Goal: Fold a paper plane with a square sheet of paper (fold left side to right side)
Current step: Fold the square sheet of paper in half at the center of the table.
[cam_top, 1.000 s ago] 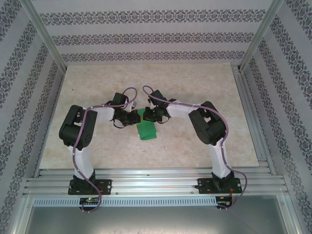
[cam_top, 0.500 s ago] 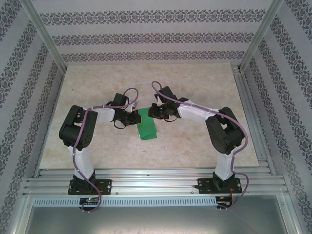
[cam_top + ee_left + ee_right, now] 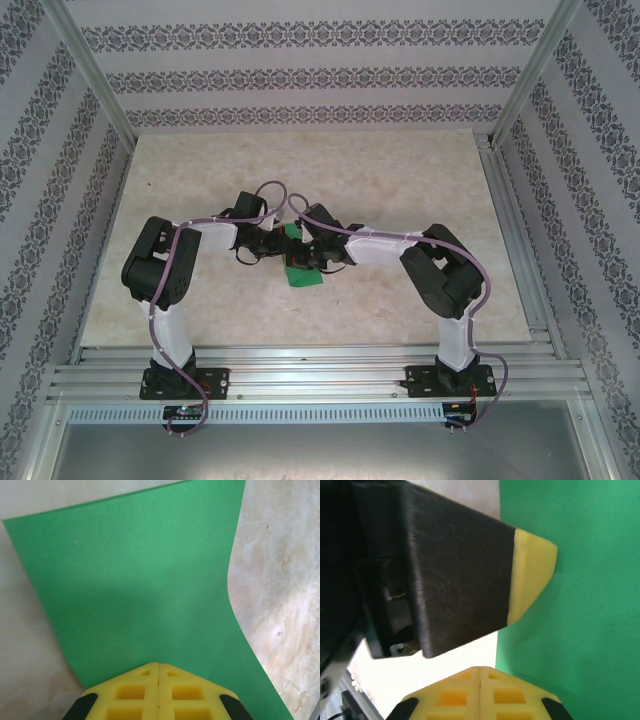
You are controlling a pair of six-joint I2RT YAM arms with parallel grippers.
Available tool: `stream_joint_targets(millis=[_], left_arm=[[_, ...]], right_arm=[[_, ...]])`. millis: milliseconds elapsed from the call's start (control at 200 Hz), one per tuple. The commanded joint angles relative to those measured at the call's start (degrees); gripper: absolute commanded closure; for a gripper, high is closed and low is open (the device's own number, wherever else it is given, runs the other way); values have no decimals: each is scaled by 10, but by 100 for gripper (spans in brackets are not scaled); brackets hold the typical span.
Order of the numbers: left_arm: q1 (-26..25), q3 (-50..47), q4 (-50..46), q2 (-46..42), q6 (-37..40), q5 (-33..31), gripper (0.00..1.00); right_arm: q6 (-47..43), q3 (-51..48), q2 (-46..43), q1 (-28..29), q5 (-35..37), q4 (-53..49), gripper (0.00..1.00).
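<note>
Table (image 3: 200,180) first: marbled top, both my arms bent in to its centre, meeting over the square sheet of paper (image 3: 300,276). From above, the sheet reads as a bright-green strip with its long axis running roughly 12 to 6 o'clock, the near end leaning a touch toward 5. The left gripper (image 3: 270,240) comes in from the sheet's 9 o'clock side. The right gripper (image 3: 310,255) comes in from 3 o'clock and sits over the strip's middle, so it covers more of the paper and is marginally the nearer of the two. Left wrist view: the left gripper (image 3: 159,685) has its yellow tips pressed together at 6 o'clock of the picture, and green paper (image 3: 140,580) fans away toward 12. The paper's 3 o'clock edge bows inward, so I judge the sheet is not lying flat. I cannot tell whether these tips pin the paper or nip its edge. Right wrist view: the right gripper (image 3: 480,690) is also closed tight, riding on the sheet's boundary, with green (image 3: 580,605) out toward 3 o'clock. The left gripper's yellow fingertip (image 3: 532,570) rests on the paper at about 1 o'clock from mine. The left-to-right fold, already made, hinges on that 12-to-6 line.
</note>
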Motion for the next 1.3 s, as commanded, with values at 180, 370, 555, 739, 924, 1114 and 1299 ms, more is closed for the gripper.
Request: stream_joint_targets(millis=[180,370,555,739,924,1114,1299], left_arm=[[-11,-18,-68,26,21,-59,96],[-11,-17,-68,28,21,-60,96],[-11,-18,-67,28,20,-61,97],[-11,-20,-66,27,19,-63,97],[-11,-15,-74,27,23,-70,97],[-11,-13,-76,26,24,-74,97],[-11,-14,-78,24,25,-77,97]], right_arm=[[-23,40,37,18,33,-29,99],[-22,29,46,30,25,-28,98],[-16,16,48,43,22,-26,98],[-2,-13,48,47,29,-26,97],[7,-38,48,50,25,-19,98],[17,-68,27,78,23,-25,97],[43,-118,-5,98,31,-1,97]])
